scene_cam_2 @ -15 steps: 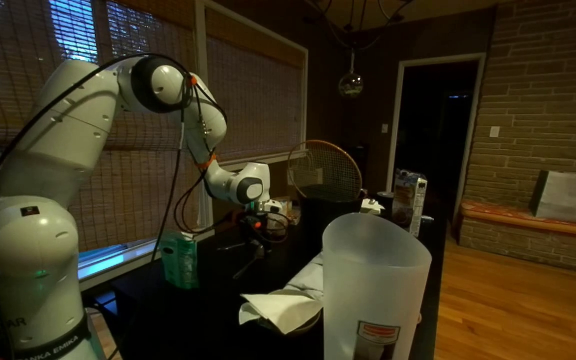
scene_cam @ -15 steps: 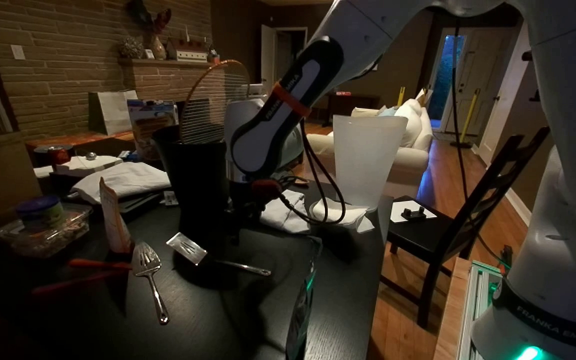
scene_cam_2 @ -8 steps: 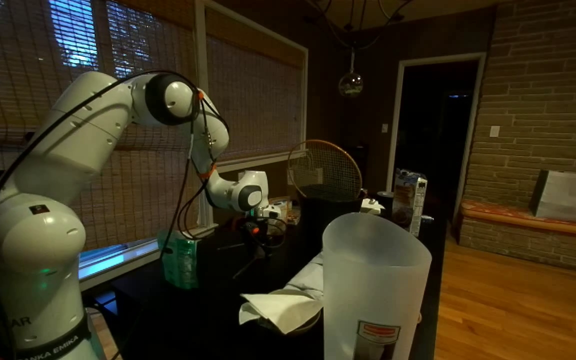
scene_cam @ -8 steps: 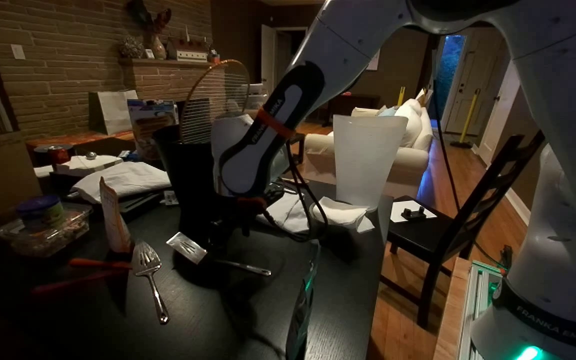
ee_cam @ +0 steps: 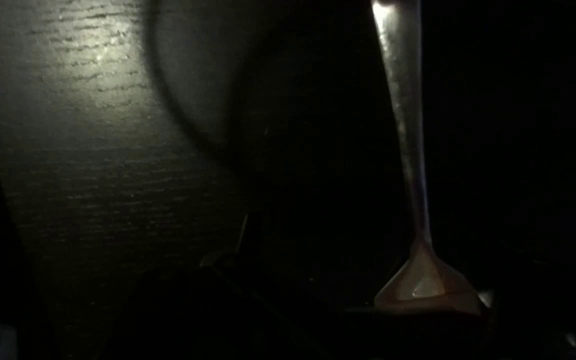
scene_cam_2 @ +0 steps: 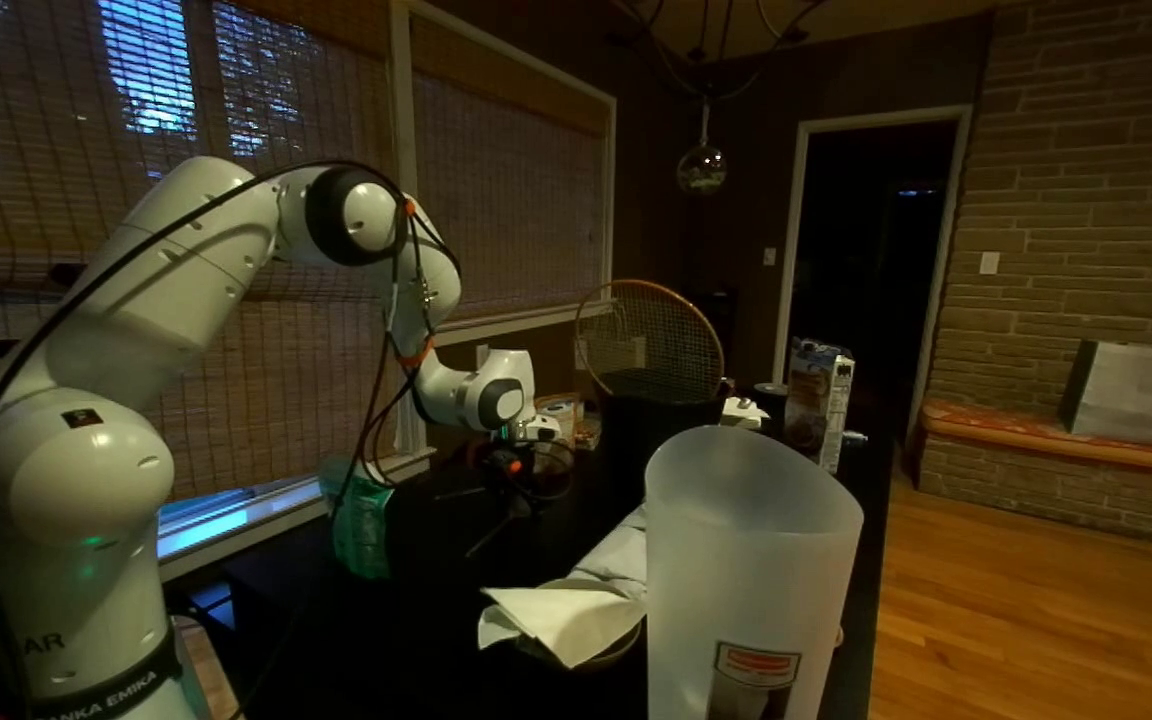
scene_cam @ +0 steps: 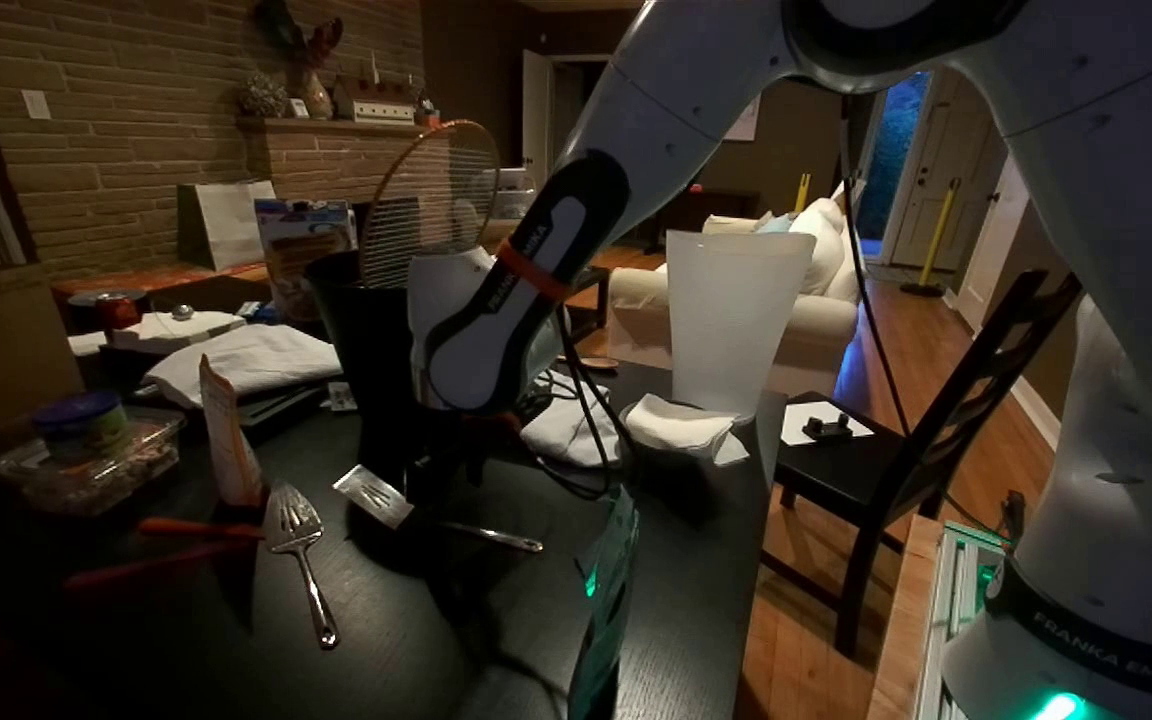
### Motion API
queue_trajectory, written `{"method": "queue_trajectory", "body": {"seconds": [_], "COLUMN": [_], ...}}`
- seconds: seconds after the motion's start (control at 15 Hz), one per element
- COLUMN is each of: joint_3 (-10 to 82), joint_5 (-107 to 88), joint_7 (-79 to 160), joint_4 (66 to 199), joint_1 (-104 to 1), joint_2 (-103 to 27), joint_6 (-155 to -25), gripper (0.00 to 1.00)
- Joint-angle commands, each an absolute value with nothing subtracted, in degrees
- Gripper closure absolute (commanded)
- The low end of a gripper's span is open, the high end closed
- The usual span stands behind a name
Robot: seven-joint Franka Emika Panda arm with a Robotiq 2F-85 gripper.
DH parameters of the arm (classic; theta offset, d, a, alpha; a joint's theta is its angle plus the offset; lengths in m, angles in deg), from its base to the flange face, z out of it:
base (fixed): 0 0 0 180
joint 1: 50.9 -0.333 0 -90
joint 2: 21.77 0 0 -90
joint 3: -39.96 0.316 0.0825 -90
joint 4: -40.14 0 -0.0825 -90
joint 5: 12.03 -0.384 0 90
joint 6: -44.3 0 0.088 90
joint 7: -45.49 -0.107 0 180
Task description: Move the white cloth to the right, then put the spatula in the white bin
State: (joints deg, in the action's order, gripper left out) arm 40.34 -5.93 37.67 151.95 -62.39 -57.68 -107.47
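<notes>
Wrist view: spatula (ee_cam: 413,150) near the hand (scene_cam: 446,478), contact unclear.

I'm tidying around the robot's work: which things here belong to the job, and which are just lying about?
Job: white bin; white cloth, likely the one beside it; spatula, probably the rectangular-headed one.
Lying about: racket; black bin; green packet; carton; perhaps the second slotted utensil.

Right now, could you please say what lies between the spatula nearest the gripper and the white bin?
Both exterior views show a loose white cloth, beside a folded cloth, between that spatula and the white bin.
</notes>
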Motion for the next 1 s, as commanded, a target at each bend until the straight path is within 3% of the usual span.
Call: {"method": "queue_trajectory", "body": {"seconds": [0.0,0.2,0.73,0.93], "joint_3": [42.64,43.30,44.91,44.81], "joint_5": [-5.96,-6.00,-7.05,-6.88], "joint_7": [42.64,44.97,48.03,48.02], "joint_4": [150.14,149.59,148.11,148.38], "joint_1": [-61.03,-60.78,-59.05,-58.83], "joint_2": [-58.63,-59.09,-60.93,-59.95], "joint_6": [-106.69,-106.26,-105.84,-106.47], "gripper": [0.06,0.36,0.93,1.00]}}
